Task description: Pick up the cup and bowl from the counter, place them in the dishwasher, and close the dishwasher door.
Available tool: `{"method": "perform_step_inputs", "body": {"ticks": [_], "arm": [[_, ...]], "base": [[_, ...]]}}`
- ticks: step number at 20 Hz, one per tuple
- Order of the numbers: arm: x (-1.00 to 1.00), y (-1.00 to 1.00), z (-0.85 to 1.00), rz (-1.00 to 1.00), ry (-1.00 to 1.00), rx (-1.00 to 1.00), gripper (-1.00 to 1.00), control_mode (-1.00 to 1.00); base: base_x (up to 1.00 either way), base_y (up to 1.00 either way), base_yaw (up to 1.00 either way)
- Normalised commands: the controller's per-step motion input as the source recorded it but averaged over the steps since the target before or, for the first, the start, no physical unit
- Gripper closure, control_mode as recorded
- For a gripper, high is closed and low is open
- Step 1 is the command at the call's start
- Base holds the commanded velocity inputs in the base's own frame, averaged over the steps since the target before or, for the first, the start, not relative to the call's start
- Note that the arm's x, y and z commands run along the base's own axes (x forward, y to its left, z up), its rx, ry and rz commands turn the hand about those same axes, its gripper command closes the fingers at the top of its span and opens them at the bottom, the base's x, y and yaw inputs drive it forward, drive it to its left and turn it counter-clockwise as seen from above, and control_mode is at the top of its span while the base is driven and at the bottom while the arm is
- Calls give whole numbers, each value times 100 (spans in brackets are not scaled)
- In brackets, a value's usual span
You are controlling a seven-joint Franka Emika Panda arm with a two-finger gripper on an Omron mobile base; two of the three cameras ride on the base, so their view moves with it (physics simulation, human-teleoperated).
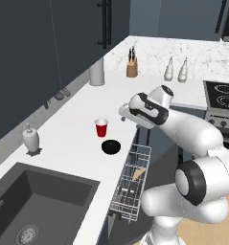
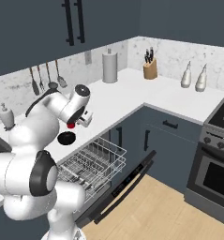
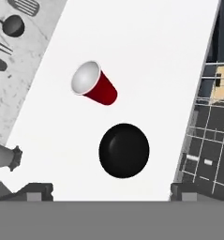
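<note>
- Cup (image 1: 101, 128) upright on counter (image 1: 77, 119), just behind bowl (image 1: 110, 146); both near the counter's front edge, apart from each other.
- Open counter all round the pair; soap bottle (image 1: 30, 138) well off by sink (image 1: 34, 206).
- Dishwasher door (image 2: 127, 185) down, rack (image 2: 92, 161) pulled out below that edge.
- No readable labels.
- Arm bent over counter edge; pincer (image 3: 111, 190) above bowl, spread wide, holding nothing.

Glossy white rounded arm (image 1: 192, 139) segments, black bands at joints; fingers (image 3: 36, 191) seemingly dark.
</note>
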Motion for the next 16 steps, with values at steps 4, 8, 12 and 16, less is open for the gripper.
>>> {"method": "perform_step_inputs", "body": {"ticks": [4, 8, 12, 16], "arm": [[62, 43, -18, 0, 17, 0, -100, -100], [59, 23, -8, 0, 17, 0, -100, -100], [53, 15, -27, 0, 12, 0, -100, -100], [51, 8, -21, 0, 3, 0, -100, -100]], "base": [[0, 0, 0], [0, 0, 0], [0, 0, 0], [0, 0, 0]]}}
